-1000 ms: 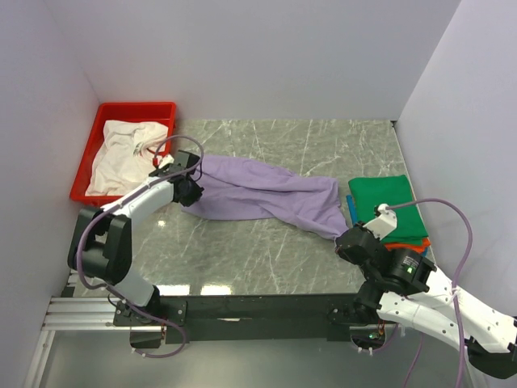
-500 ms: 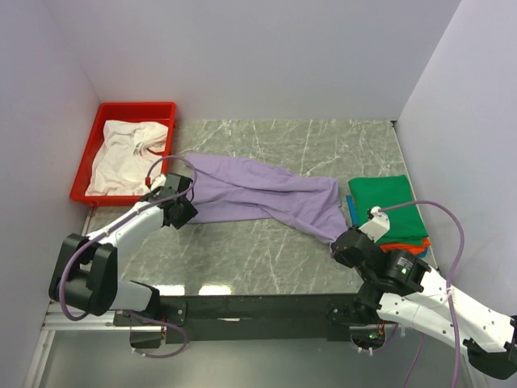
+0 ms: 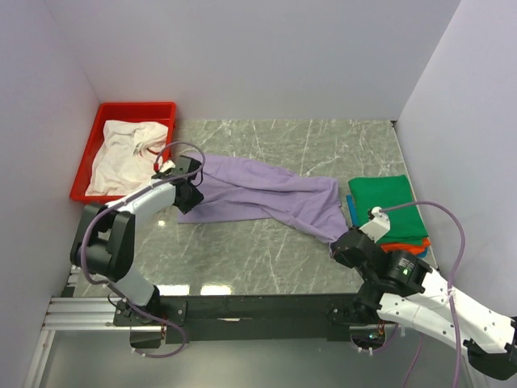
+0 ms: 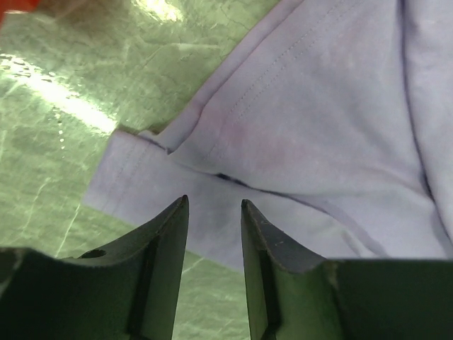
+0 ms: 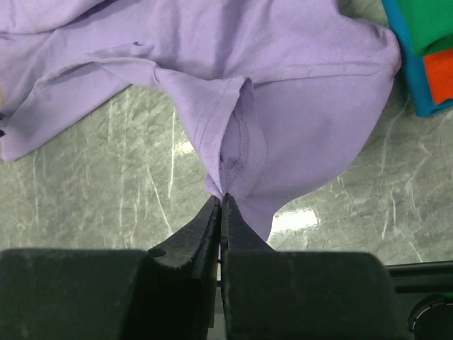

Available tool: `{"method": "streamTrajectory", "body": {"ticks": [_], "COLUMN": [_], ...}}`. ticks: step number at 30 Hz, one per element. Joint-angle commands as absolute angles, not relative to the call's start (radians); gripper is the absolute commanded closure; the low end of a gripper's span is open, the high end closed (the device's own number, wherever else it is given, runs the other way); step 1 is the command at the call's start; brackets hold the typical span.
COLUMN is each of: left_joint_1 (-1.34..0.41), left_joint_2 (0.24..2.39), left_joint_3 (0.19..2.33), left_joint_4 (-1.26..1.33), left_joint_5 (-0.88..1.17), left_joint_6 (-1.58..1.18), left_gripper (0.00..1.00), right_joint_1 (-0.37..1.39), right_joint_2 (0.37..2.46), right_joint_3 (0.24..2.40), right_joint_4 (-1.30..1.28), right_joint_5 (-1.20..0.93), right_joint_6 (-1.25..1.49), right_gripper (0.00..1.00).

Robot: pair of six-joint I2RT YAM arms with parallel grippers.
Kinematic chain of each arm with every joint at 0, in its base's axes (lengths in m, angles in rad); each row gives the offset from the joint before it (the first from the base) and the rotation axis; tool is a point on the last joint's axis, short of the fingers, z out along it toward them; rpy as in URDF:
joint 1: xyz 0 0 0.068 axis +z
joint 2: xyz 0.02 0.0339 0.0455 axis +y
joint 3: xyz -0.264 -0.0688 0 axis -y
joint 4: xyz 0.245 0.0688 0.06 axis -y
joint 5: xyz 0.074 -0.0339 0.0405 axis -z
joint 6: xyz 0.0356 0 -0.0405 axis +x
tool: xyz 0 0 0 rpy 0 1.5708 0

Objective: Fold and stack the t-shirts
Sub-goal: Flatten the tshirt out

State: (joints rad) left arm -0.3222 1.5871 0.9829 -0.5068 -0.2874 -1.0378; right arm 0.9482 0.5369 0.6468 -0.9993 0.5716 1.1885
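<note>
Lavender t-shirt (image 3: 266, 194) lies rumpled on table (image 3: 266, 250), one end just beside red tray (image 3: 133, 109). L gripper (image 4: 214, 205): jaws apart over that tray-side end, nothing held. R gripper (image 5: 221, 202): jaws pinching shirt hem at end farthest from tray.

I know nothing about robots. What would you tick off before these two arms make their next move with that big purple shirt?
1. Grip of the right claw on the large pale lavender cloth t-shirt: ok, shut on a bunched hem.
2. Grip of the left claw: not ok, open over the shirt's other end, holding nothing.
3. Shirt flat: not ok, twisted and creased.
4. Gap to the folded stack of green, orange and blue t-shirts: cannot tell, edges look very close.
5. Crumpled white t-shirt in the red plastic tray: ok, out of the way.
</note>
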Motion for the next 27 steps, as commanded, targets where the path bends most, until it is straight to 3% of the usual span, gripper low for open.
{"method": "streamTrajectory", "body": {"ticks": [1, 9, 27], "left_joint_1": [-0.328, -0.373, -0.479], "left_joint_2": [1.623, 1.675, 1.762], "left_joint_3": [1.046, 1.133, 1.2], "left_joint_4": [-0.509, -0.522, -0.574], "left_joint_5": [-0.278, -0.271, -0.302], "left_joint_6": [-1.049, -1.066, -1.149], "left_gripper": [0.59, 0.49, 0.47], "right_joint_1": [0.94, 0.943, 0.943], "right_joint_2": [0.496, 0.396, 0.319], "right_joint_3": [0.669, 0.701, 0.727], "right_joint_4": [-1.031, -1.097, -1.163], "right_joint_5": [0.591, 0.595, 0.598], "right_joint_6": [1.222, 1.267, 1.307], "right_gripper": [0.95, 0.95, 0.95]}}
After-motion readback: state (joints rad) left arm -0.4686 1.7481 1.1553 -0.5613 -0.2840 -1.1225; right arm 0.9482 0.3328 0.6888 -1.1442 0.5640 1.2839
